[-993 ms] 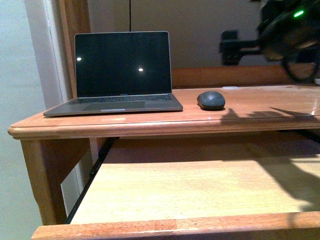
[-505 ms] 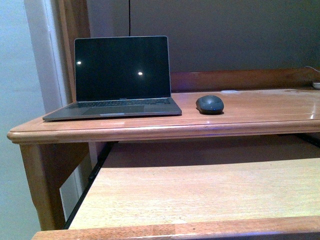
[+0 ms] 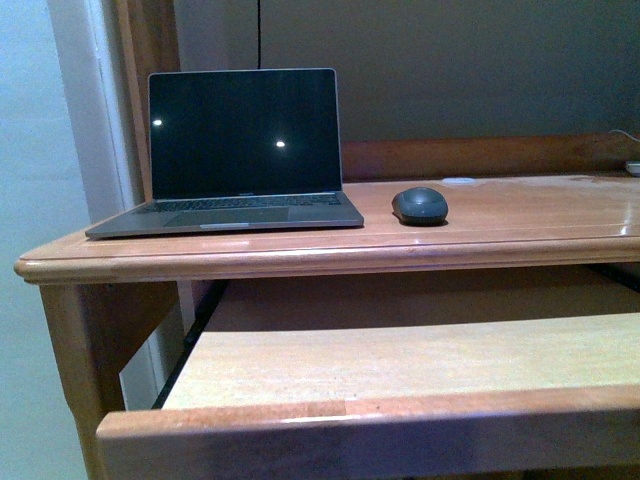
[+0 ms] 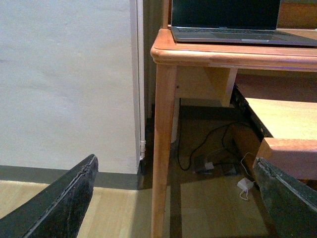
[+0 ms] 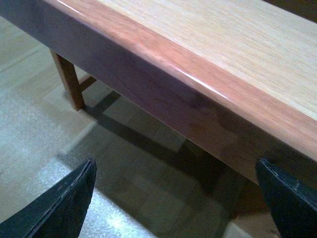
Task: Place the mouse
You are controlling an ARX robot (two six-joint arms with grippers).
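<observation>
The mouse [image 3: 420,205], small, dark and domed, rests on the wooden desk top [image 3: 520,215] just right of the open laptop [image 3: 235,150]. Neither arm shows in the front view. My left gripper [image 4: 178,198] is open and empty, well above the floor in front of the desk's left end, with the laptop's front edge [image 4: 237,34] high in its view. My right gripper [image 5: 176,198] is open and empty too, hanging below the front rail of the pull-out shelf [image 5: 208,99]. The mouse is out of sight in both wrist views.
A pull-out wooden shelf [image 3: 400,365] extends under the desk top toward me. A white wall [image 4: 64,79] stands left of the desk. Cables and a white adapter [image 4: 243,184] lie on the floor under the desk. A raised wooden back rail [image 3: 480,155] runs behind the mouse.
A dark arm seen at the upper right a second ago has left the front view. The shelf's front rail now sits higher in the frame; the mouse and laptop stay put.
</observation>
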